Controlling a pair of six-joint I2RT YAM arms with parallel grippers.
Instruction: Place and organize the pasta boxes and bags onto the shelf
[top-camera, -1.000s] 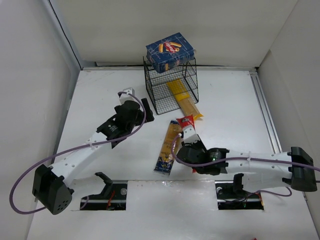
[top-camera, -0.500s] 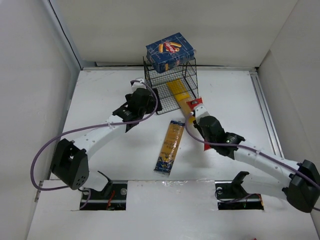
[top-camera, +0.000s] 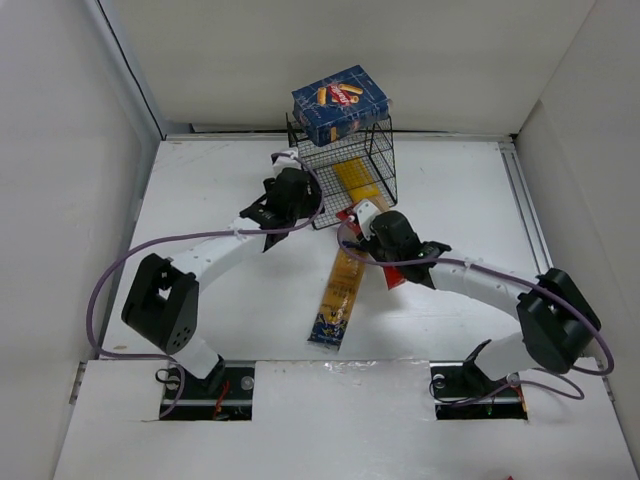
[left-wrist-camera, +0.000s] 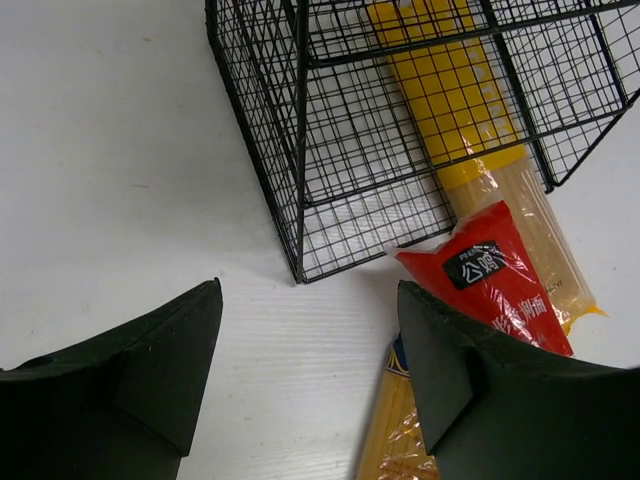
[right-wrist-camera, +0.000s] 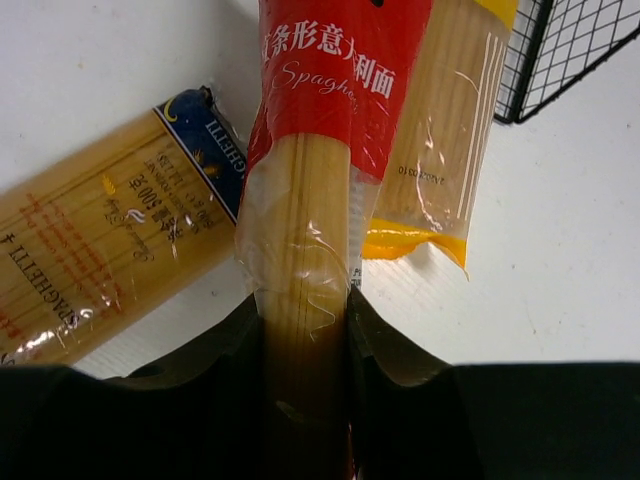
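In the view from above, the red packet (top-camera: 392, 274) is mostly hidden under the right gripper (top-camera: 365, 222) and its arm; only small red parts show. The right wrist view shows it better. There the jaws of the right gripper (right-wrist-camera: 300, 345) are clamped on the clear lower part of the red packet (right-wrist-camera: 320, 120), and its top end is cut off by the frame edge. I cannot tell if its tip touches the shelf (left-wrist-camera: 350, 150).

The yellow packet (left-wrist-camera: 450, 90) lies on the bottom of the shelf. Its far end is cut off in the left wrist view, and its clear end sticks out of the shelf toward 5 o'clock. The red packet (left-wrist-camera: 490, 280) lies over this end. The tan packet (top-camera: 338, 295) lies flat on the table (top-camera: 200, 200) at 6 o'clock from the shelf (top-camera: 345, 180); in the right wrist view its far end is cut off.

The box (top-camera: 340, 103) rests on top of the shelf, turned askew, with corners past the wire edge. It hides the rear of the tiers below.

The left gripper (left-wrist-camera: 310, 370) is at 8 o'clock from the shelf corner, jaws apart, with white table and part of the tan packet between them. At 9 o'clock from the shelf the table runs open to the wall (top-camera: 70, 150).
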